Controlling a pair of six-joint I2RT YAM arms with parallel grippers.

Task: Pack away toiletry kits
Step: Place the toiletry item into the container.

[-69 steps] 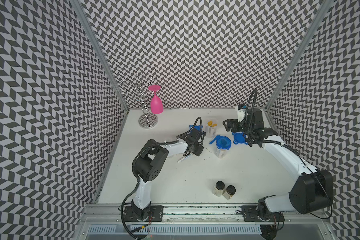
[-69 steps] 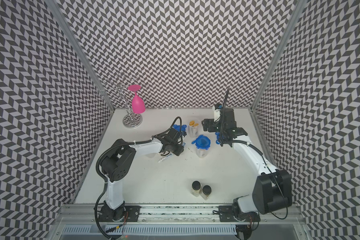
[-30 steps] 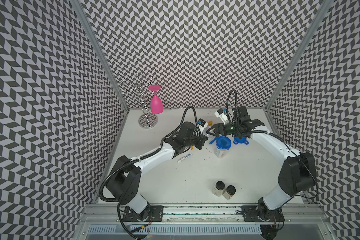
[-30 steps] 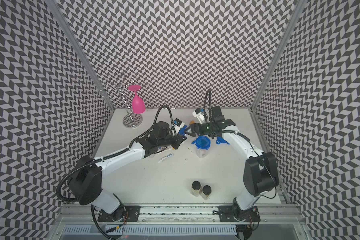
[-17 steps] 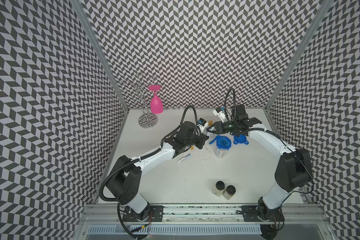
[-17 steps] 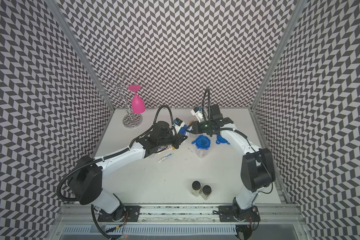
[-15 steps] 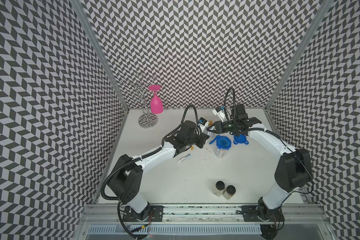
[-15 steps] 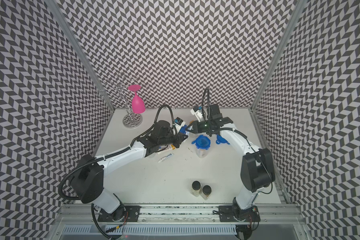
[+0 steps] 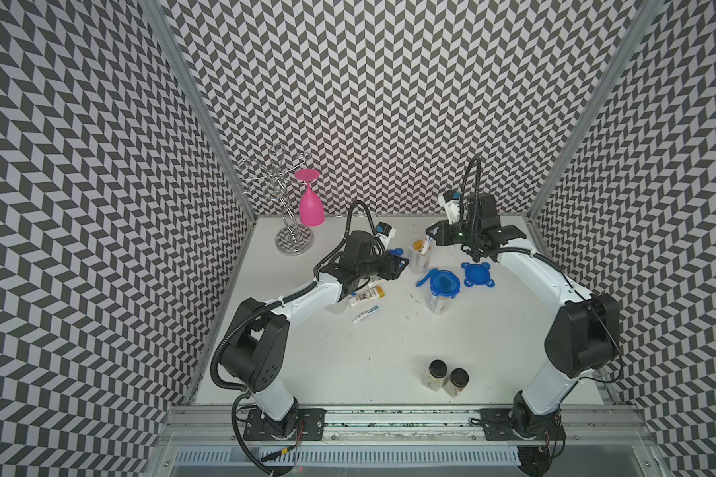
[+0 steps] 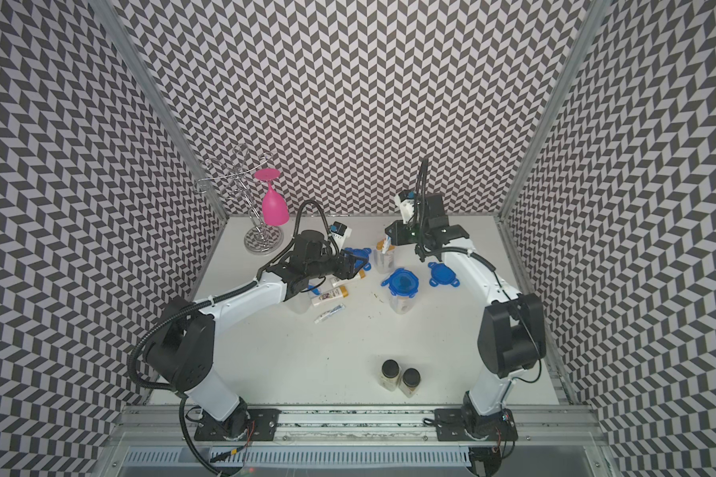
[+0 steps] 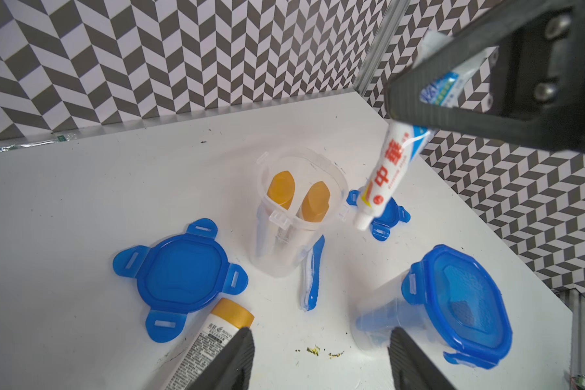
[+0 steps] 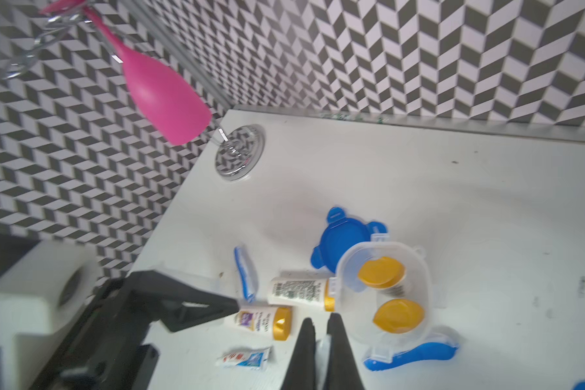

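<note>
At the back of the table [image 9: 368, 351], by the open tub [image 11: 277, 263] holding two gold-capped bottles [image 11: 314, 202]: my right pincer [image 12: 321, 324] clenched on a toothpaste tube [image 11: 385, 172], cap downward. My left pincer [image 11: 318, 337] released, empty, high above a lying bottle [image 11: 217, 337].

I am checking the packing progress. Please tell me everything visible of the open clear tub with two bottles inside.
The open tub is tall, clear plastic, with a rounded-square mouth and latch lugs on the rim. It stands upright on the white table, lidless. Two gold-capped white bottles stand inside, caps up. A blue toothbrush lies by its base. The toothpaste tube in the right gripper hangs beside its rim, not inside.
</note>
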